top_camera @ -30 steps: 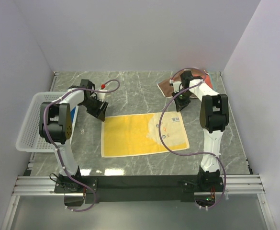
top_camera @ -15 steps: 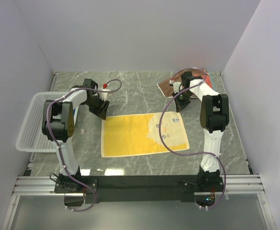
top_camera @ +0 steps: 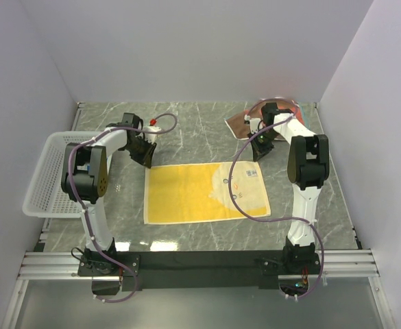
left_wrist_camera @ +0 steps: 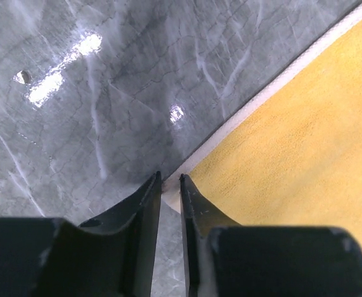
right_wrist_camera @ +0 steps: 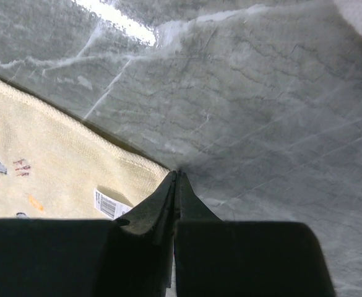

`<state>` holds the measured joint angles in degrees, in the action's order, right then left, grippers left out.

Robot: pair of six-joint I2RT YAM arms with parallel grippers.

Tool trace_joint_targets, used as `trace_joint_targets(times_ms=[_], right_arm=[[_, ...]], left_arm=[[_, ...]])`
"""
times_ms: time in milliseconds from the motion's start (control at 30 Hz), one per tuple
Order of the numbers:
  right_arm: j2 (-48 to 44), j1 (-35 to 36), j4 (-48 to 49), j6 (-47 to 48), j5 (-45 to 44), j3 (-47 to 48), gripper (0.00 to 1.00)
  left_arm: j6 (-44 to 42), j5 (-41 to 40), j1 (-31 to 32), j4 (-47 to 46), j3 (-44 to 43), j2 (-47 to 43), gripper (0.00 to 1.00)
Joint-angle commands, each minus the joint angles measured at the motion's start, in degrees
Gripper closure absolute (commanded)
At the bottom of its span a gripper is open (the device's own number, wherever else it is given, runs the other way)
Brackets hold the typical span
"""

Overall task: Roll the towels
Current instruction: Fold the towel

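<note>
The yellow towel (top_camera: 193, 193) lies flat mid-table, its right part a paler cream with small prints (top_camera: 245, 181). My left gripper (top_camera: 147, 160) is down at its far left corner. In the left wrist view the jaws (left_wrist_camera: 170, 178) stand a narrow gap apart, with the pale corner hem of the yellow towel (left_wrist_camera: 292, 136) between the tips. My right gripper (top_camera: 257, 155) is at the far right corner. Its jaws (right_wrist_camera: 177, 173) are pressed together right at the cream corner (right_wrist_camera: 38, 161), beside a barcode label (right_wrist_camera: 109, 203). A brown-and-orange patterned towel (top_camera: 239, 124) lies at the back right.
A white mesh basket (top_camera: 44, 175) stands at the left edge, beside the left arm. The right arm's cable (top_camera: 236, 199) loops over the yellow towel's right part. The walls are close at the back and on both sides.
The left jaws have narrowed round the far left corner, and that gripper has edged to the right. The right gripper shut on its corner and has stayed there.
</note>
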<state>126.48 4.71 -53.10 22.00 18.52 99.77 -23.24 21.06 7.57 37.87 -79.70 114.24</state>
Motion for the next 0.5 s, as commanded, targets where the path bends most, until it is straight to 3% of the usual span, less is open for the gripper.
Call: trace_joint_targets(times_ms=[0,200,467], right_arm=[[-3.3,-0.6,-1.3,0.8,1.2,-1.0,1.00],[-4.3,-0.7,-0.9,0.3,2.8,-1.9,1.00],[-2.6,-1.6,-0.7,-1.3,3.7,6.8,1.00]], left_arm=[[-1.1,0.0,0.3,1.2,3.0,-0.4,0.76],[-0.9,-1.3,0.3,-0.3,2.8,-2.1,0.99],[0.1,0.4,0.0,4.1,-13.2,3.5,0.99]])
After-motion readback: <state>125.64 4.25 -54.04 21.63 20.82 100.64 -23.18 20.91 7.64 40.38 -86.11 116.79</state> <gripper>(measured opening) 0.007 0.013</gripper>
